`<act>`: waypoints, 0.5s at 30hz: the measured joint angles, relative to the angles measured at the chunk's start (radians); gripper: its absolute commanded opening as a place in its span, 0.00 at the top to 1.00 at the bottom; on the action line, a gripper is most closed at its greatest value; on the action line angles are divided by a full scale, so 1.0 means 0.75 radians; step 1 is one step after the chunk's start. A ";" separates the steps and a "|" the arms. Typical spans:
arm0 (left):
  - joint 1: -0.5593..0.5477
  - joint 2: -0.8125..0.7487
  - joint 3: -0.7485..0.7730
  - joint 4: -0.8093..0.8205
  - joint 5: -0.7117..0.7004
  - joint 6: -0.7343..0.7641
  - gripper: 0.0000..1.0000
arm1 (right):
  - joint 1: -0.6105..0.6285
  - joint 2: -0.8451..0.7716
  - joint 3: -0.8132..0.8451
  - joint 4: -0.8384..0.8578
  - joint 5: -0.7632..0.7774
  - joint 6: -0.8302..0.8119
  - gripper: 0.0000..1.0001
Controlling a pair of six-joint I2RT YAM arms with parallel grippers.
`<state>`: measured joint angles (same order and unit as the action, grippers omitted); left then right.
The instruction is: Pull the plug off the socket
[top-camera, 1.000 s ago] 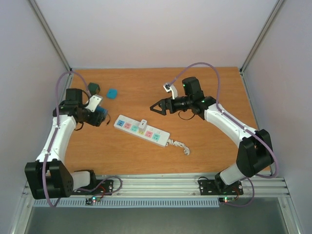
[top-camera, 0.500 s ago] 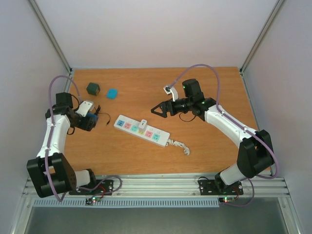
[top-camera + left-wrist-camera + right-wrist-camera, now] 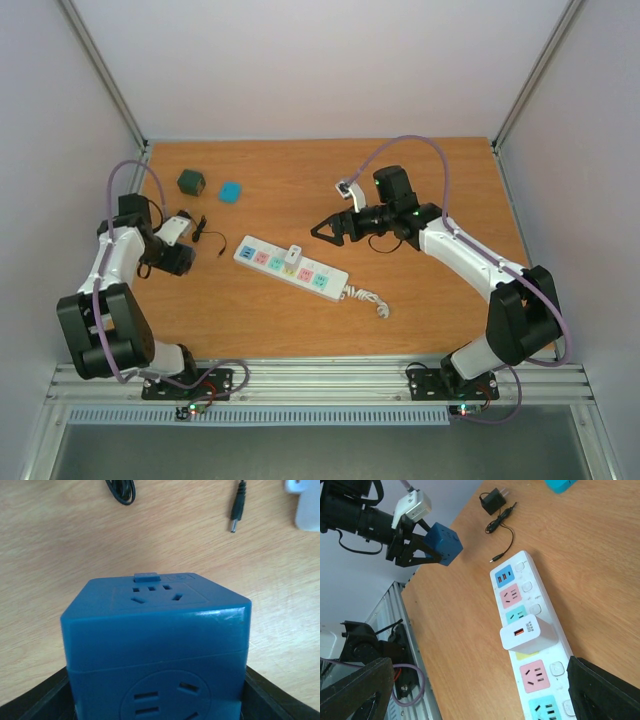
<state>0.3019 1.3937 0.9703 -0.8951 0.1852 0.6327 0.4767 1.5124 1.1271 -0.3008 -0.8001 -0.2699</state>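
Approach step, I judge: the right end effector (image 3: 322, 230), spread, hovers just far-right of the socket (image 3: 315, 278) at the middle of the table (image 3: 430, 180) and next must drop onto its white plug (image 3: 529, 632), while the left end effector (image 3: 432, 546), at left, clamps a blue cube (image 3: 157, 645).

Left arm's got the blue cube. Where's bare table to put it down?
For the blue cube, bare wood lies between the power strip and the near edge, left of its curly cord, and across the far middle. The far-left corner is crowded: dark green cube, teal block, black adapter.
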 measured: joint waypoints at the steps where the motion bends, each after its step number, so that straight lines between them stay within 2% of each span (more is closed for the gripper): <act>1: 0.000 0.020 -0.003 0.008 -0.008 0.001 0.64 | 0.000 0.000 -0.003 -0.001 0.001 -0.005 0.05; 10: 0.000 0.148 -0.015 0.081 -0.060 0.001 0.61 | 0.000 0.000 -0.046 -0.007 0.032 -0.066 0.05; 15: 0.001 0.210 -0.015 0.111 -0.079 0.000 0.48 | 0.000 0.000 -0.080 -0.009 0.060 -0.102 0.05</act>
<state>0.3023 1.5513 0.9592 -0.8120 0.1257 0.6327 0.4767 1.5124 1.0668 -0.3073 -0.7555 -0.3466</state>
